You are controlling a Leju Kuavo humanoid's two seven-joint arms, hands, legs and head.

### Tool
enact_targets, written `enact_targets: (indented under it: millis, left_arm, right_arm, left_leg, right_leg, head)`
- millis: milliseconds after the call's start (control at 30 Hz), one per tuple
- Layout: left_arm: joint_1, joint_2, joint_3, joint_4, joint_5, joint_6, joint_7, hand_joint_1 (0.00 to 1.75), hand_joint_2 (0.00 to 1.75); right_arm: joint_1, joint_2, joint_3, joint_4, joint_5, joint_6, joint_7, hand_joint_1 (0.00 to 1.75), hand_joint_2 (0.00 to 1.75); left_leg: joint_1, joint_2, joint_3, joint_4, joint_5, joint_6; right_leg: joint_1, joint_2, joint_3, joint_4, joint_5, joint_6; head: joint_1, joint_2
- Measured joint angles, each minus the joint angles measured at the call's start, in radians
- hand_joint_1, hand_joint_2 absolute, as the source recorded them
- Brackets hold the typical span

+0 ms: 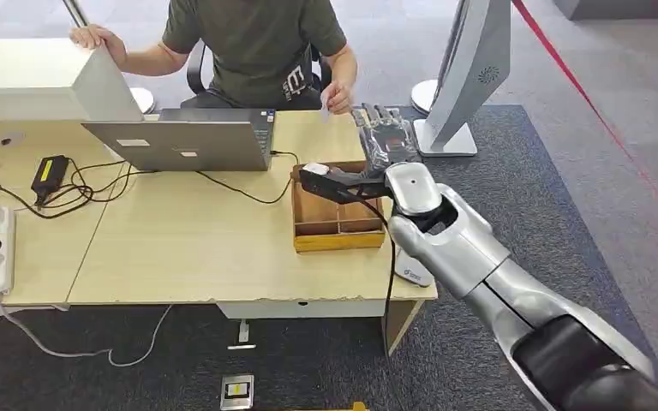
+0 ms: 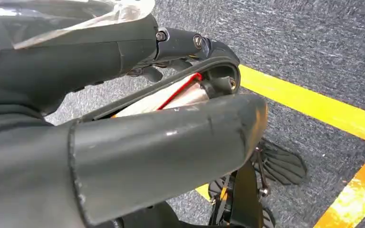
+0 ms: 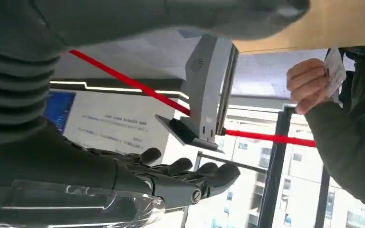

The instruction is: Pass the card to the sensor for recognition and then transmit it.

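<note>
Head view evenly lit, soft indoor light, faint shadows under the desk (image 1: 180,257) edge — fairly sharp. Right wrist view backlit by bright windows (image 3: 247,190), washed out; near hand (image 3: 138,175) dark, blurred. Left wrist view brightly lit — close foreground out of focus.

Right arm (image 1: 480,257): silver, smooth rounded shell segments with a black gap at the joint; a black sleeve-like section covers the part nearest the body. A black cable hangs down from the wrist. Right hand (image 1: 384,137): dark grey, with a grey ribbed cover, a clear glossy plate over its back, dark fingers (image 3: 190,167) and one visible screw head.
</note>
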Motion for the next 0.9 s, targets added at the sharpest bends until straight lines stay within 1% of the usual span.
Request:
enact_targets:
  millis: [233, 333, 467, 533, 600, 667, 767, 800, 900]
  left_arm:
    - [0.000, -0.004, 0.005, 0.000, 0.008, 0.000, -0.003, 0.00, 0.00]
    - [0.000, -0.007, 0.006, 0.000, 0.014, 0.010, 0.004, 0.00, 0.00]
    - [0.001, -0.011, 0.011, 0.000, 0.019, 0.028, 0.014, 0.00, 0.00]
    - [0.001, -0.012, 0.014, 0.000, 0.023, 0.033, 0.019, 0.00, 0.00]
    - [0.005, -0.016, 0.022, 0.000, 0.030, 0.040, 0.019, 0.00, 0.00]
    - [0.008, -0.019, 0.027, 0.000, 0.035, 0.047, 0.003, 0.00, 0.00]
    - [0.010, -0.019, 0.031, 0.000, 0.032, 0.047, -0.014, 0.00, 0.00]
    - [0.010, -0.019, 0.031, 0.000, 0.026, 0.045, -0.017, 0.00, 0.00]
    - [0.013, -0.019, 0.031, 0.000, 0.014, 0.035, -0.036, 0.00, 0.00]
  right_arm:
    - [0.002, 0.007, 0.000, 0.002, 0.012, -0.002, 0.000, 0.00, 0.00]
    - [0.006, 0.014, 0.000, 0.005, 0.019, -0.008, -0.001, 0.00, 0.00]
    - [0.018, 0.018, -0.006, -0.003, 0.026, -0.043, -0.020, 0.00, 0.00]
    - [0.033, 0.013, -0.014, -0.019, 0.024, -0.053, -0.020, 0.00, 0.00]
    - [0.110, -0.026, -0.049, -0.111, 0.009, -0.057, -0.034, 0.00, 0.00]
    - [0.178, -0.054, -0.083, -0.187, -0.016, -0.047, -0.053, 0.00, 0.00]
    - [0.300, -0.097, -0.137, -0.319, -0.055, -0.031, -0.045, 0.00, 0.00]
    - [0.342, -0.113, -0.156, -0.366, -0.071, -0.034, -0.035, 0.00, 1.75]
    - [0.478, -0.178, -0.228, -0.519, -0.150, -0.054, 0.007, 0.00, 1.75]
  left_leg:
    - [0.000, 0.000, 0.000, 0.000, 0.000, 0.000]
    - [0.000, 0.000, 0.000, 0.000, 0.000, 0.000]
    - [0.000, 0.000, 0.001, 0.000, 0.000, 0.000]
    - [0.000, 0.000, 0.001, 0.000, 0.000, 0.000]
    - [0.000, -0.001, 0.001, 0.001, 0.000, 0.000]
    - [0.000, 0.000, 0.001, 0.001, -0.001, 0.001]
    - [0.000, 0.000, 0.001, 0.001, -0.002, 0.001]
    - [0.000, 0.000, 0.002, 0.001, -0.002, 0.001]
    - [0.000, -0.001, 0.002, 0.001, -0.002, 0.001]
  right_leg:
    - [0.000, 0.000, 0.000, 0.000, 0.000, 0.000]
    - [0.000, 0.000, 0.000, 0.000, 0.000, 0.000]
    - [0.000, 0.000, 0.000, 0.000, 0.000, 0.000]
    - [0.000, 0.000, 0.000, -0.001, 0.000, 0.000]
    - [0.000, 0.000, 0.001, -0.001, 0.000, 0.000]
    - [0.000, 0.000, 0.001, -0.001, 0.000, 0.000]
    - [0.000, 0.000, 0.001, -0.002, 0.000, 0.000]
    - [0.000, 0.000, 0.001, -0.003, 0.000, 0.000]
    - [0.000, 0.000, 0.001, -0.003, -0.002, 0.001]
  head:
    - [0.000, 0.000]
    - [0.000, 0.000]
    - [0.000, 0.000]
    - [0.000, 0.000]
    - [-0.001, 0.000]
    - [0.000, 0.000]
    - [-0.001, 0.000]
    - [0.000, 0.000]
    - [-0.001, 0.000]
